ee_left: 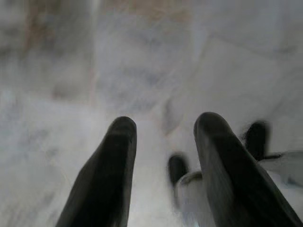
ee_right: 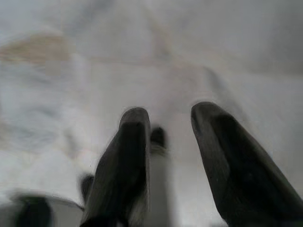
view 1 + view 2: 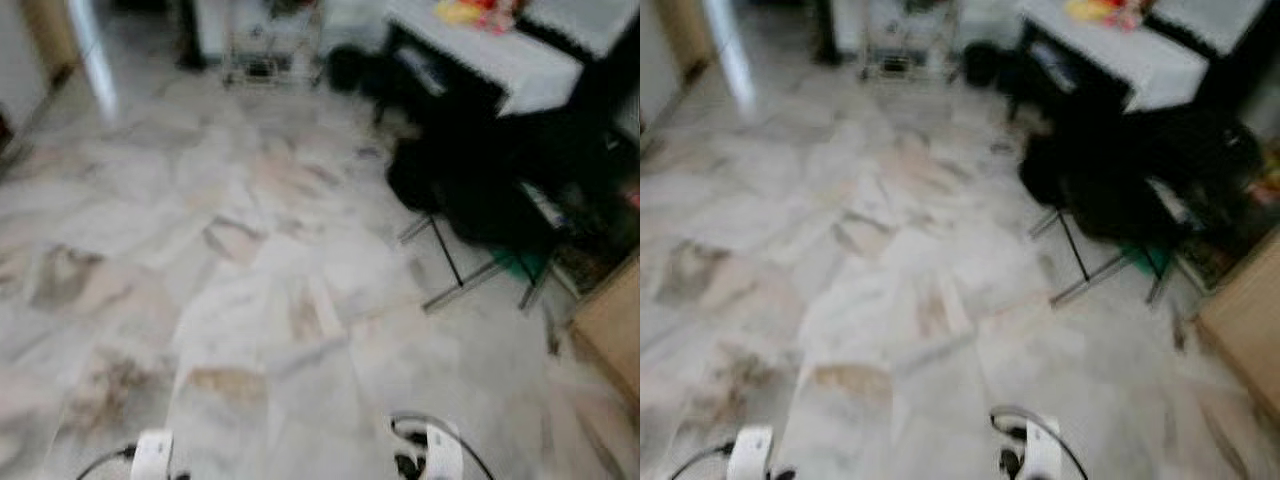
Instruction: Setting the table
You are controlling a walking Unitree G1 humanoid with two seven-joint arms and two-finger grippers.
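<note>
A table with a white cloth (image 3: 520,60) stands at the far right, with blurred yellow and red items (image 3: 478,12) on it. Dark chairs (image 3: 480,190) stand in front of it. Both arms hang low at the bottom edge of the eye views, left arm (image 3: 152,455) and right arm (image 3: 440,450). In the left wrist view my left gripper (image 1: 163,130) is open over the marble floor, nothing between its fingers. My right gripper (image 2: 170,118) is open too, pointing down at the floor, holding nothing.
Pale marble floor (image 3: 250,260) spreads ahead. A wire rack (image 3: 265,45) stands at the far wall. A wooden cabinet corner (image 3: 612,325) sits at the right. A folding chair's metal legs (image 3: 455,270) reach onto the floor. The pictures are blurred.
</note>
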